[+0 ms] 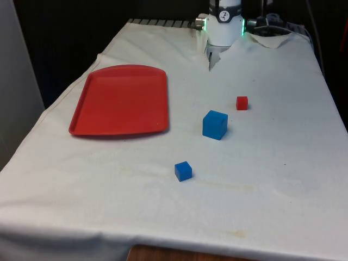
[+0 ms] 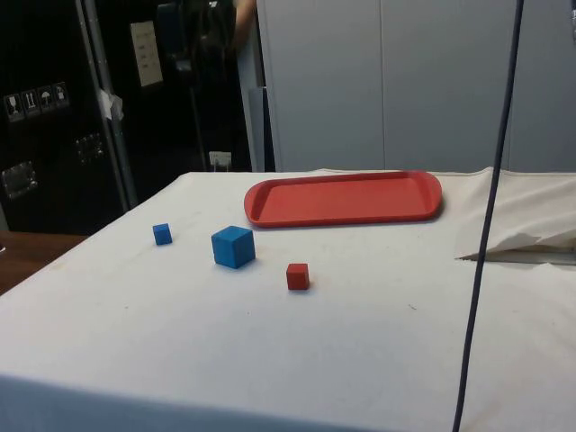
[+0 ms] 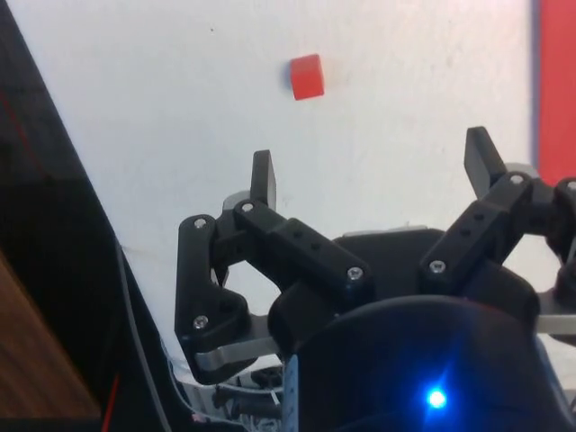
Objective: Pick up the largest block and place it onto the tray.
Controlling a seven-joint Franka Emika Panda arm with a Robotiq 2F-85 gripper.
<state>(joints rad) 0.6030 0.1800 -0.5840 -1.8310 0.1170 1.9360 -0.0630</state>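
- Front view: the large blue block (image 1: 215, 124) sits on the white cloth near the table's middle, well apart from the red tray (image 1: 120, 100) on the front view's left. A small red block (image 1: 242, 103) lies just beyond it towards the robot, and a small blue block (image 1: 183, 171) lies nearer the camera. The gripper (image 1: 212, 58) hangs at the far end of the table, well away from all three blocks. The tray holds nothing; its flat floor is bare inside a low raised rim.
- Side view: the large blue block (image 2: 233, 247) stands square on the cloth between the small blue block (image 2: 162, 234) and the small red block (image 2: 297, 276), touching neither. The tray (image 2: 346, 198) lies behind them, also bare. The block looks like a rigid, light cube with flat, smooth faces, so it probably will not deform or break. The best hold is likely on two opposite vertical faces around mid-height, with the fingers coming straight down. A corner grip could let it twist.
- Wrist view: the gripper (image 3: 373, 175) has its fingers spread wide with nothing between them. Beyond the fingers, the small red block (image 3: 307, 76) rests on the cloth, and a strip of the tray (image 3: 556, 81) shows at the edge. The opening looks ample for the large cube.
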